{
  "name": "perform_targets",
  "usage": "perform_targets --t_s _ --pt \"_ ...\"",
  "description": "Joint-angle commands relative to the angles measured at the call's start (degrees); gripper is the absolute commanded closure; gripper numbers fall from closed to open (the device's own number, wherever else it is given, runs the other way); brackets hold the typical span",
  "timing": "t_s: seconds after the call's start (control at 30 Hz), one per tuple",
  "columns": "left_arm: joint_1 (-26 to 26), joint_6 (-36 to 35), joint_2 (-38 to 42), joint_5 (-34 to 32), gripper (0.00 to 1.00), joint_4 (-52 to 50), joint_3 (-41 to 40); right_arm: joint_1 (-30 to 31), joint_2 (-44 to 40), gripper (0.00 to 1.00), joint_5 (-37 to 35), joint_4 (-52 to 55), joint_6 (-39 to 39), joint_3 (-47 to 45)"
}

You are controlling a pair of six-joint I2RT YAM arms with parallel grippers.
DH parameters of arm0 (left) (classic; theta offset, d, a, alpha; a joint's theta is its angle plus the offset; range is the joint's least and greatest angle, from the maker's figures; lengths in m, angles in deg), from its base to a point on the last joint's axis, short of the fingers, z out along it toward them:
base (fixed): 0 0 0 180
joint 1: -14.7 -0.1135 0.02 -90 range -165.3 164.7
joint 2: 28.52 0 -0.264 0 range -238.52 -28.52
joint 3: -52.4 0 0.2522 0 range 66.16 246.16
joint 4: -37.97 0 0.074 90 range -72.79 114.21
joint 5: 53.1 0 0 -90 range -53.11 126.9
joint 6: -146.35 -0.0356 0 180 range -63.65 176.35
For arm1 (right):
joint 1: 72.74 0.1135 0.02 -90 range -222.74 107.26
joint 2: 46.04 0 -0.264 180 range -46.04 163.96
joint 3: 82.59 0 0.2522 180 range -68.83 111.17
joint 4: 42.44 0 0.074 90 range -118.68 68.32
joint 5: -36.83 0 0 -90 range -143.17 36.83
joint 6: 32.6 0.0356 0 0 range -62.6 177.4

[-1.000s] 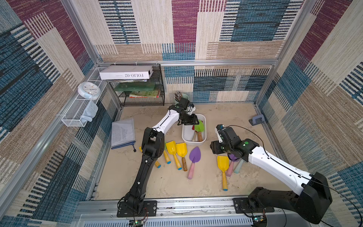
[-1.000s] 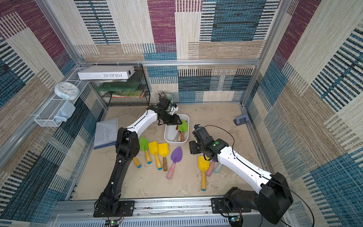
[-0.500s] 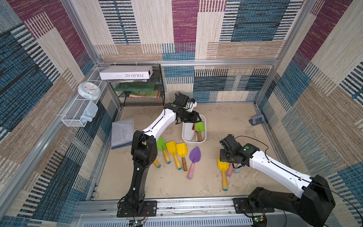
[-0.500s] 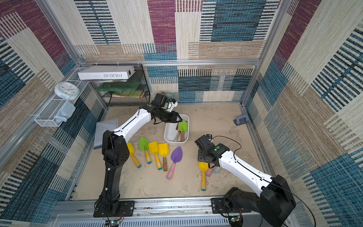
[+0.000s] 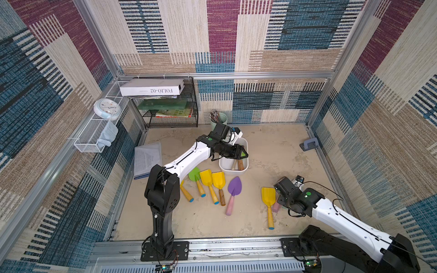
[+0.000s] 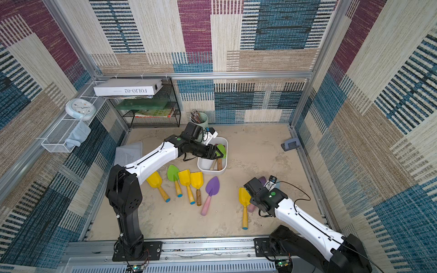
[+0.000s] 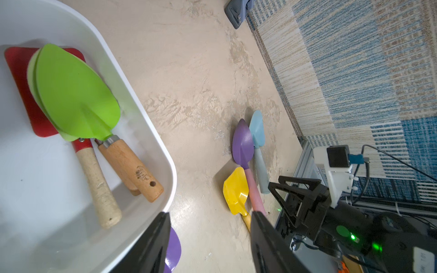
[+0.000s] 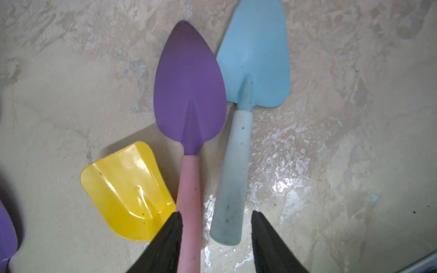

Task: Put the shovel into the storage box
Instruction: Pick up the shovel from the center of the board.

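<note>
Shallow white storage box [image 7: 146, 127] holds a green-bladed, wooden-handled shovel [image 7: 75, 94]

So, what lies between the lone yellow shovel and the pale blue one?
The pink-handled purple shovel lies between the yellow shovel and the blue shovel, clearest in the right wrist view.
</note>
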Motion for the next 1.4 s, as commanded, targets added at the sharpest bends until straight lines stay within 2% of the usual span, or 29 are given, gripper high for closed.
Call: perform_targets --t_s 0.0,0.27,0.63,0.7,0.97,1.13,1.27,1.37 --pt "0.12 -1.05 0.88 1.89 0.42 3.41 -1.96 -0.75 0.48 0.49 -1.58 -0.62 3.06 -0.75" --pt "0.20 -0.92 0.35 2.73 0.42 5.46 -4.90 -3.03 4.50 0.47 0.74 -4.60 1.07 -1.72" --pt "0.47 0.10 -1.21 3.44 0.42 6.09 -4.31 -4.63 5.35 0.48 2.84 -9.14 0.25 -6.73" --pt "0.64 0.07 -1.52 3.39 0.42 5.95 -4.13 -4.74 5.35 0.52 2.62 -9.64 0.16 -7.17" --pt "1.26 0.47 -1.58 2.89 0.43 5.48 -3.60 -4.95 5.48 0.79 1.78 -9.94 -0.67 -6.90" --pt "1.76 1.03 -1.58 3.25 0.43 5.38 -3.09 -4.96 3.77 1.00 0.64 -8.27 -0.84 -5.81" --pt "2.05 2.12 -1.66 4.53 0.43 6.40 -2.98 -4.98 1.27 1.00 -1.47 -6.48 -2.64 -3.31" --pt "2.05 3.98 -2.27 6.15 0.43 7.94 -2.98 -4.98 0.80 1.00 -1.94 -6.20 -7.75 0.13"
